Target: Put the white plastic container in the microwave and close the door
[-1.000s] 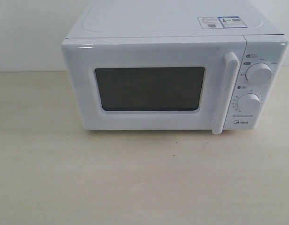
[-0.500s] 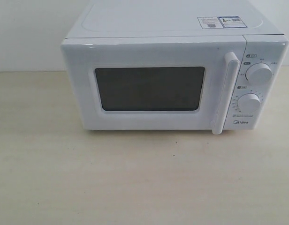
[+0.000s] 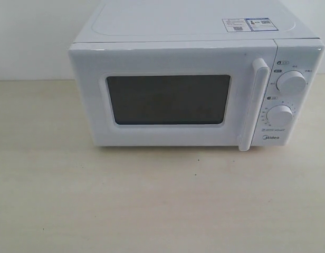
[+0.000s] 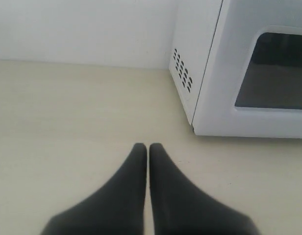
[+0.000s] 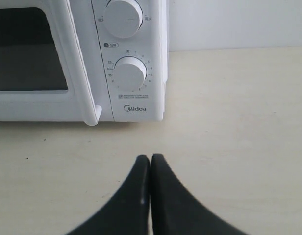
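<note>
1. Nearest: left claw (image 4: 148, 147); its two black fingers are pressed together w/ nothing between them; it hangs over the table (image 4: 67, 107), by the left front corner of the microwave (image 4: 210, 88).
2. Right claw (image 5: 150, 157): fingers together too, holding nothing; it faces the dials (image 5: 130, 73).
3. Further back, the door (image 3: 168, 134) is shut flat; its handle (image 3: 256, 105) runs up-and-down on the door's right edge, just beside the dials.
4. The white plastic container: not in any view; the window (image 3: 168, 99) is too dark to see inside, so can't tell where it is.
5. My guess: the right arm is nearer the handle, so a pull suits that arm; the left is on the far side.
</note>
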